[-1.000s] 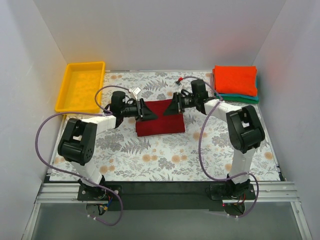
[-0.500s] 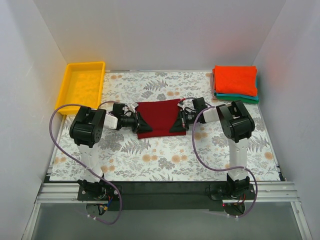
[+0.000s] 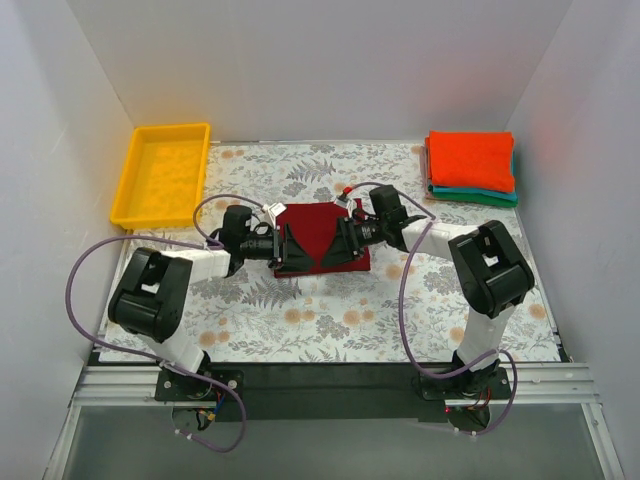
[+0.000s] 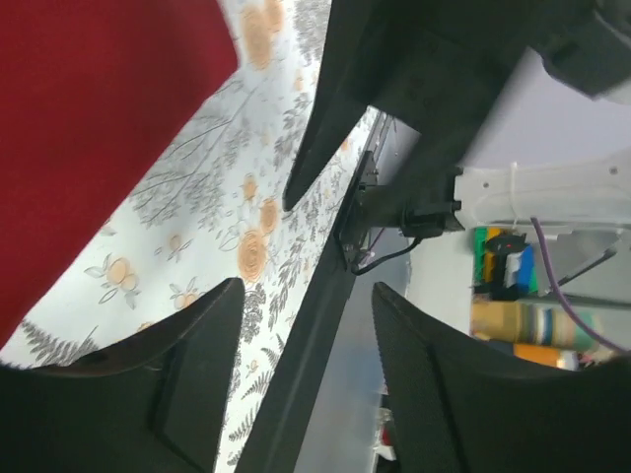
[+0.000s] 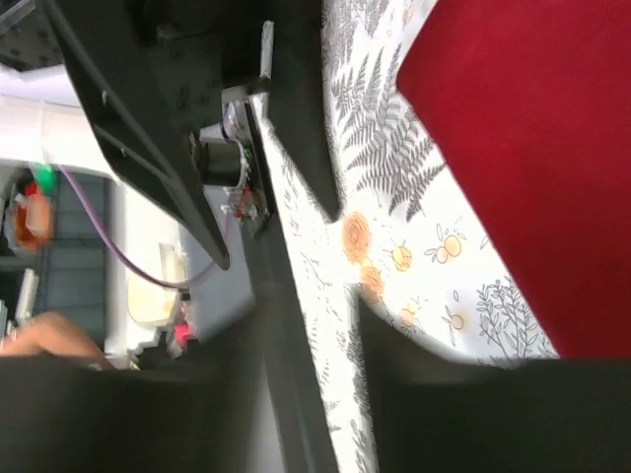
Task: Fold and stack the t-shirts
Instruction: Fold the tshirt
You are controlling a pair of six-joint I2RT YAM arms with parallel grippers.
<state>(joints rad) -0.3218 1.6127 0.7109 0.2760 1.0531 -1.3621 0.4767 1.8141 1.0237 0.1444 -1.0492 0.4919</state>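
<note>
The dark crimson t-shirt [image 3: 318, 218] lies folded flat on the floral cloth in the middle of the table. My left gripper [image 3: 303, 250] and right gripper [image 3: 330, 245] hover over it, tips facing each other, both open and holding nothing. In the left wrist view the crimson t-shirt [image 4: 99, 148] fills the upper left, and my left gripper [image 4: 306, 315] has only table between its fingers [image 4: 187, 345]. The right wrist view shows the crimson t-shirt [image 5: 532, 148] at the upper right, beyond my blurred right gripper [image 5: 306, 365]. The orange-red t-shirt [image 3: 470, 160] lies folded on the teal t-shirt [image 3: 482, 196] at the back right.
A yellow tray [image 3: 135, 190] stands at the back left. The grey floral-print cloth [image 3: 300, 320] covers the table. White walls close in the left, back and right sides. A black rail [image 3: 320, 378] runs along the near edge by the arm bases.
The grippers brought the crimson shirt's raised edge forward and down, shut at its sides half a second ago. Both have since opened, let the cloth go and moved in over its middle.
</note>
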